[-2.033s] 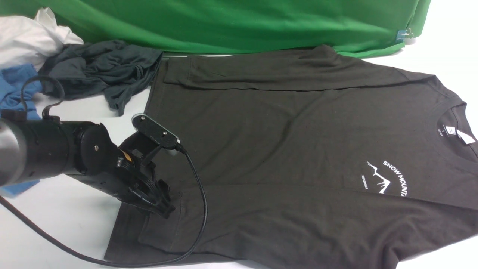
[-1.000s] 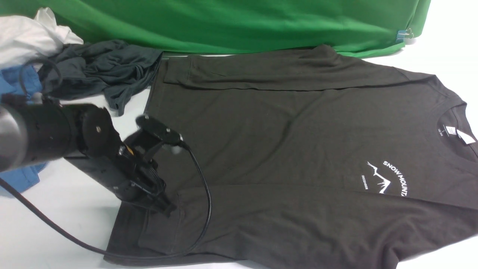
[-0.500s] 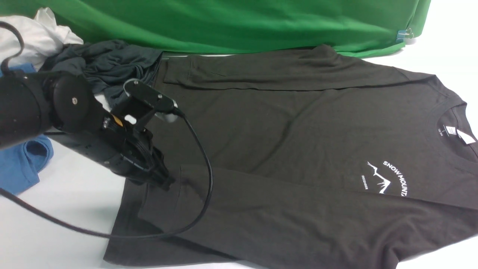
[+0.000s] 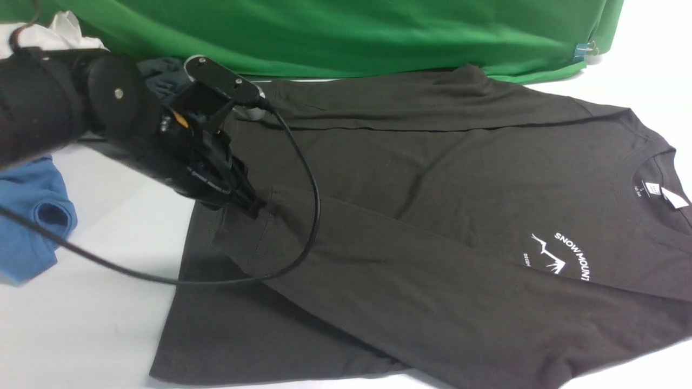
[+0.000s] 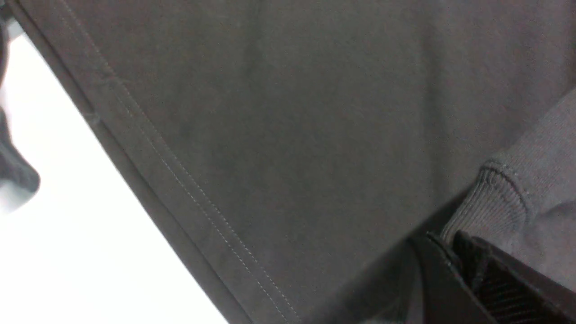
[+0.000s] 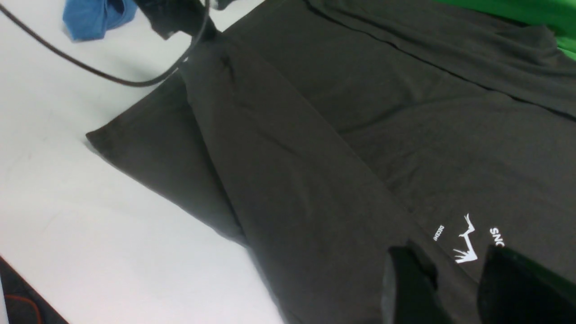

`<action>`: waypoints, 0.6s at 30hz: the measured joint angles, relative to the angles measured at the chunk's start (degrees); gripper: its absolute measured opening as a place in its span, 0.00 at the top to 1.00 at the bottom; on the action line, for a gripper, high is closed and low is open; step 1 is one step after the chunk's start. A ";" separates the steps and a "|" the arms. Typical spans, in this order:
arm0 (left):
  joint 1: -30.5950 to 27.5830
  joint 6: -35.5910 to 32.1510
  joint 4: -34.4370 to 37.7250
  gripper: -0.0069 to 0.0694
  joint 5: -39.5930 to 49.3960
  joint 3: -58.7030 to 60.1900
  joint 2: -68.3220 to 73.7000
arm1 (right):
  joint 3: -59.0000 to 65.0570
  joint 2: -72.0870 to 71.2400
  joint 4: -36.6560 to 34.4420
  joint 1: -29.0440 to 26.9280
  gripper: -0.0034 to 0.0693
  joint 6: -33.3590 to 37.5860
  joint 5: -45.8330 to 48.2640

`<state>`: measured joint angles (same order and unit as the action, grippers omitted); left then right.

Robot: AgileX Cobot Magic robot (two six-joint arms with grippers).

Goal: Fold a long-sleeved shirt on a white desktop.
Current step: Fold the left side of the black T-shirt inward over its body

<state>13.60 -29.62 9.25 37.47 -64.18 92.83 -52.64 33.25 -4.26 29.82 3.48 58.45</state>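
The long-sleeved shirt (image 4: 432, 189) lies spread on the white desktop (image 4: 97, 302), neck to the right, with its white mountain print (image 4: 562, 256) facing up. My left gripper (image 4: 254, 208) is shut on the ribbed cuff (image 5: 495, 202) of the near sleeve and holds it lifted over the shirt's body near the hem. That sleeve runs diagonally across the body. The far sleeve lies folded along the back edge. In the right wrist view my right gripper (image 6: 454, 265) hovers open above the shirt (image 6: 315, 135) beside the print (image 6: 468, 240). It is out of the front view.
A green cloth backdrop (image 4: 351, 32) hangs along the back. A blue shirt (image 4: 32, 216), a dark grey garment (image 4: 162, 73) and a white cloth (image 4: 59, 32) are piled at the left. The left arm's black cable (image 4: 308, 216) loops over the shirt.
My left gripper has risen and moved toward the back with the cuff, swinging the near sleeve diagonally across the body and uncovering the shirt's near hem corner.
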 joint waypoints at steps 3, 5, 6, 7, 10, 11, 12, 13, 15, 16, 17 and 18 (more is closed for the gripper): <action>0.00 2.39 -2.90 0.84 0.19 -1.22 2.06 | 0.00 0.00 0.00 0.00 0.65 0.00 0.00; 0.00 3.40 -4.55 0.84 0.32 -2.58 3.55 | 0.00 0.00 0.00 0.00 0.65 0.00 0.00; 0.00 3.61 -4.77 0.84 0.25 -3.03 4.11 | 0.00 0.00 0.00 0.00 0.65 0.00 0.00; 0.00 3.76 -4.93 0.84 0.14 -3.56 4.74 | 0.00 0.00 0.00 0.00 0.65 0.00 0.00; 0.00 4.17 -5.85 0.84 -1.79 -4.43 6.29 | 0.00 0.00 0.00 0.00 0.65 0.00 0.00; 0.00 4.31 -6.41 0.84 -2.52 -4.46 6.62 | 0.00 0.00 0.00 0.00 0.65 0.00 0.00; 0.00 4.47 -6.76 0.84 -3.14 -4.53 6.81 | 0.00 0.00 0.00 0.00 0.65 0.00 0.00; 0.00 4.83 -7.60 0.84 -3.86 -4.59 7.16 | 0.00 0.00 0.00 0.00 0.65 0.00 0.00; 0.00 5.58 -8.90 0.84 -5.12 -4.58 7.71 | 0.00 0.00 0.00 0.00 0.65 0.00 0.00; 0.00 5.70 -9.25 0.84 -5.66 -4.63 8.00 | 0.00 0.00 0.00 0.00 0.65 0.00 0.00; 0.00 5.82 -9.67 0.84 -6.62 -4.63 8.31 | 0.00 0.00 0.00 0.00 0.65 0.00 0.00; 0.00 5.83 -10.11 0.84 -7.35 -4.63 8.60 | 0.00 0.00 0.00 0.00 0.65 0.00 0.00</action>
<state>13.60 -23.79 -0.86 30.13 -68.81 101.43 -52.64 33.25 -4.26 29.82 3.48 58.45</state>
